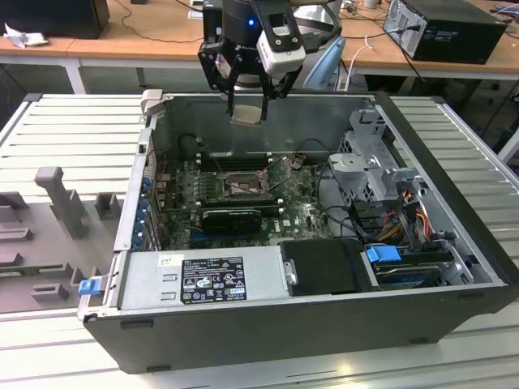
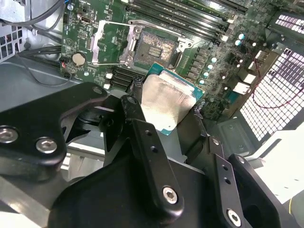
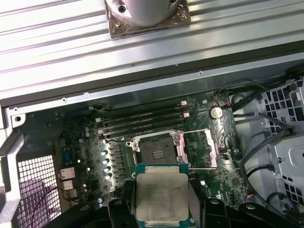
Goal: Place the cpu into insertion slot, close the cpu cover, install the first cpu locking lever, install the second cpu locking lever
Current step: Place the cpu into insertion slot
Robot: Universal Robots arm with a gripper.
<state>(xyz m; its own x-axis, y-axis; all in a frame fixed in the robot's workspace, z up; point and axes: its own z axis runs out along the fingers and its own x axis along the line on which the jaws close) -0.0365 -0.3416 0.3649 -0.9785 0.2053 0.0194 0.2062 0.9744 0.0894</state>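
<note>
My gripper (image 1: 247,107) hangs above the open computer case, over its back wall, shut on the cpu (image 1: 247,114). The cpu (image 3: 161,195) is a thin square chip with a pale silvery top, and a black finger (image 3: 118,207) presses on each of two opposite edges. In the second wrist view the cpu (image 2: 166,100) is held level between the fingers (image 2: 142,135). Below it on the green motherboard lies the insertion slot (image 3: 156,149) (image 2: 154,50) (image 1: 243,185), bare and dark. The cpu cover (image 3: 200,147) (image 2: 111,45) is swung open beside the slot. Thin wire levers (image 3: 195,130) stand raised around it.
Long black memory slots (image 3: 142,121) run beside the socket, and a black ribbed bar (image 1: 231,217) lies on its other side. A power supply (image 1: 203,279), a drive cage (image 1: 365,166) and loose cables (image 1: 405,211) line the case. A grey fixture (image 1: 57,194) stands at the exterior view's left.
</note>
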